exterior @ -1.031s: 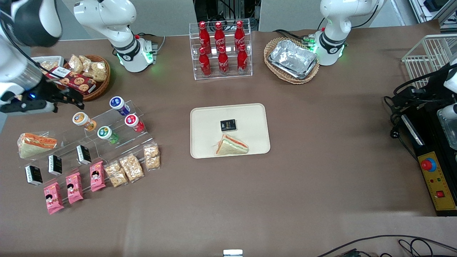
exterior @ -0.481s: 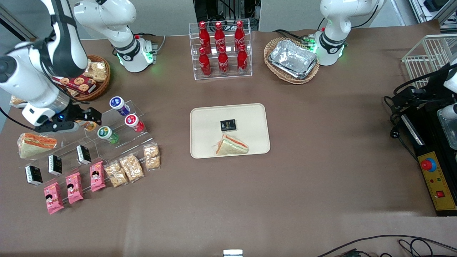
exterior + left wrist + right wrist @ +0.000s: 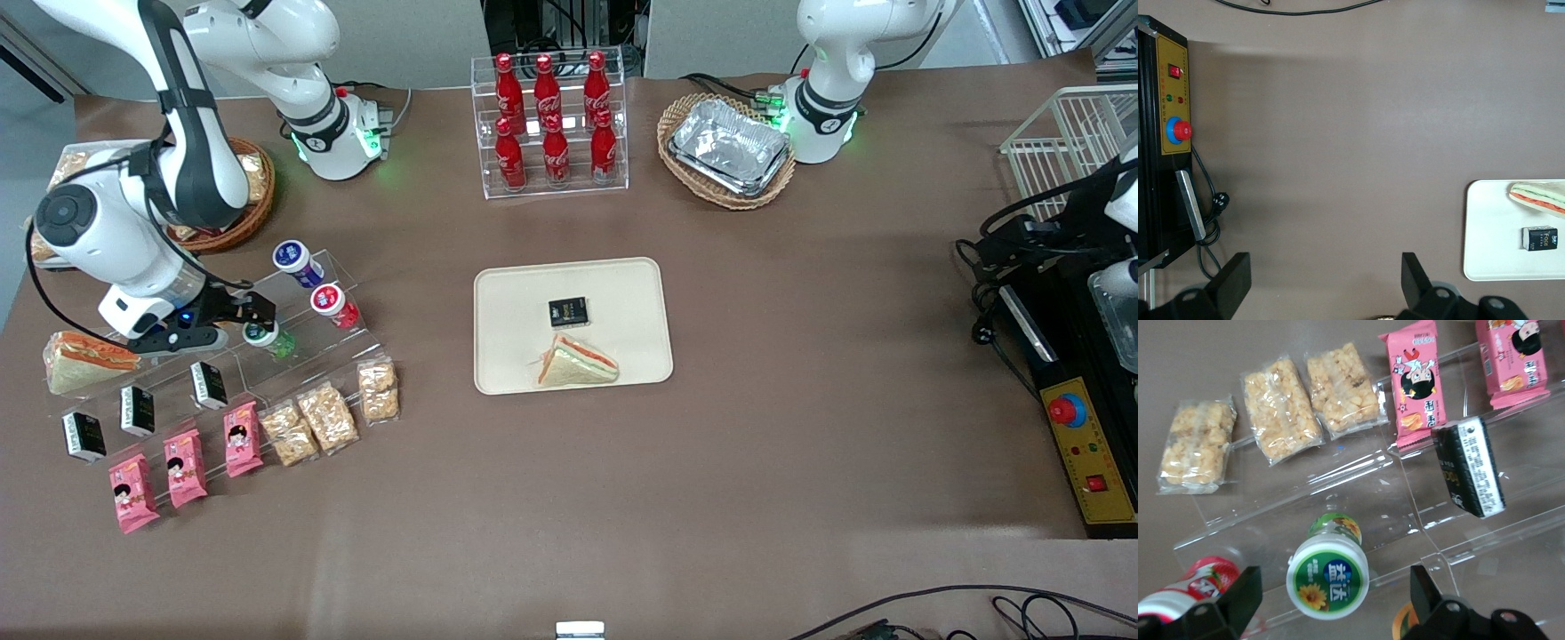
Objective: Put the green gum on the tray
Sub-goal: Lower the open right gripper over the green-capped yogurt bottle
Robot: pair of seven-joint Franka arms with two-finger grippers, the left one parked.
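The right arm has swung in from the working arm's end of the desk, and its hand [image 3: 253,313] now hangs just above the green gum [image 3: 264,337] on the clear acrylic step rack [image 3: 302,356], where a second ago it was still out by the cookie basket [image 3: 233,204]. In the wrist view the fingers [image 3: 1228,603] stand apart, one to each side of the green gum [image 3: 1329,570], with nothing between them yet. So I judge this the end of the approach: what remains is to come down, close, lift and carry. The gum lies tilted on the rack, lid up, just beside the red-bodied canister [image 3: 334,305], and well apart from the beige tray [image 3: 622,284], which already holds a small black box [image 3: 567,311] and a wrapped sandwich [image 3: 576,363].

The gum's lid shows white Chinese characters on blue above a yellow flower. The box reads "Face" in the left wrist view. The red bottles [image 3: 551,120] carry a white script I cannot read.
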